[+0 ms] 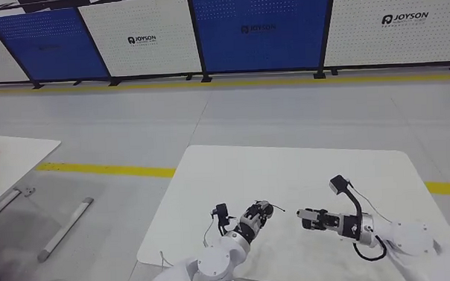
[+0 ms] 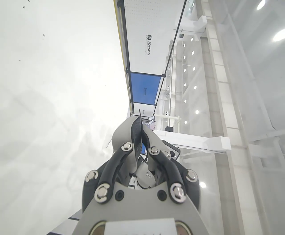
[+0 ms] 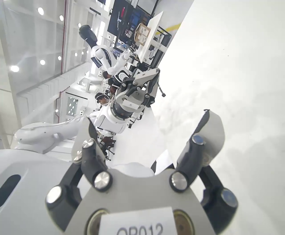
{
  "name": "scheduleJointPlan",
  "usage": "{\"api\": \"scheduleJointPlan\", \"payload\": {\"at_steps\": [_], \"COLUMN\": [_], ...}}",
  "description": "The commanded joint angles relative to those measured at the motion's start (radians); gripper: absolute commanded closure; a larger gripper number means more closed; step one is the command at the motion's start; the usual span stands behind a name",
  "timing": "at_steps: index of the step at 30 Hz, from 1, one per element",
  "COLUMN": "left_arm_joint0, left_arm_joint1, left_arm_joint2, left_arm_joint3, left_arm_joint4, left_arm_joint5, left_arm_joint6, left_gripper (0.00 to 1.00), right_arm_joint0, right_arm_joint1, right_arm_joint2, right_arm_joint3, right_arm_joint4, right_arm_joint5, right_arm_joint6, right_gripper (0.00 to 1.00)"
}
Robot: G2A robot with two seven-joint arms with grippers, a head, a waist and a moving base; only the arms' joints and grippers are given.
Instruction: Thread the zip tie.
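My left gripper (image 1: pixel 263 208) hovers over the front middle of the white table (image 1: pixel 285 168), shut on a thin black zip tie (image 1: pixel 274 207). In the left wrist view its black pads (image 2: pixel 138 131) press together on the zip tie (image 2: pixel 140 114), and a short end pokes out past the tips. My right gripper (image 1: pixel 303 216) is a short way to the right of it, facing it, open and holding nothing. From the right wrist view, my right gripper (image 3: pixel 149 124) has its fingers spread wide, and the left gripper (image 3: pixel 153 77) shows beyond with the zip tie (image 3: pixel 160 89) and its small head sticking out towards the table.
The table top around both grippers is bare white. A second white table (image 1: pixel 17 159) stands off to the left across a floor gap, with a grey bar (image 1: pixel 64 228) lying on the floor. Blue and white panels (image 1: pixel 258 27) line the back.
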Motion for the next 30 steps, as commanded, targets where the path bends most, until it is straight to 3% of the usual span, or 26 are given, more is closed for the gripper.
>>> {"api": "scheduleJointPlan", "payload": {"at_steps": [1, 4, 7, 15, 17, 23, 24, 25, 26, 30], "left_arm_joint0": [0.010, 0.033, 0.043, 0.043, 0.042, 0.030, 0.029, 0.027, 0.027, 0.030], "left_arm_joint1": [0.000, 0.000, -0.005, -0.006, -0.012, -0.034, -0.037, -0.041, -0.044, -0.054], "left_arm_joint2": [-0.008, -0.010, -0.010, -0.010, -0.011, 0.008, 0.009, 0.011, 0.012, 0.011], "left_arm_joint3": [-0.007, -0.026, -0.028, -0.028, -0.021, -0.012, -0.010, -0.008, -0.007, -0.003], "left_arm_joint4": [0.015, 0.067, 0.122, 0.122, 0.109, 0.141, 0.143, 0.155, 0.160, 0.170], "left_arm_joint5": [0.001, -0.009, -0.037, -0.037, -0.027, -0.016, -0.015, -0.015, -0.016, -0.016], "left_arm_joint6": [-0.026, -0.028, 0.014, 0.012, 0.006, 0.027, 0.029, 0.031, 0.032, 0.033], "left_gripper": [1.00, 1.00, 1.00, 1.00, 1.00, 1.00, 1.00, 1.00, 1.00, 1.00], "right_arm_joint0": [0.003, 0.032, 0.064, 0.061, 0.050, 0.053, 0.053, 0.054, 0.055, 0.058], "right_arm_joint1": [-0.006, -0.024, -0.047, -0.048, -0.051, -0.062, -0.064, -0.066, -0.068, -0.074], "right_arm_joint2": [-0.001, -0.011, -0.035, -0.038, -0.030, -0.023, -0.022, -0.022, -0.022, -0.021], "right_arm_joint3": [0.019, 0.064, 0.124, 0.122, 0.129, 0.139, 0.142, 0.144, 0.148, 0.162], "right_arm_joint4": [0.034, 0.103, 0.109, 0.102, 0.102, 0.117, 0.116, 0.118, 0.119, 0.120], "right_arm_joint5": [0.000, 0.000, 0.000, 0.006, 0.000, 0.000, 0.000, 0.000, 0.000, 0.000], "right_arm_joint6": [0.016, 0.086, 0.101, 0.097, 0.052, 0.076, 0.077, 0.087, 0.092, 0.103], "right_gripper": [0.00, 0.00, 0.00, 0.00, 0.00, 0.00, 0.14, 0.43, 0.53, 0.71]}}
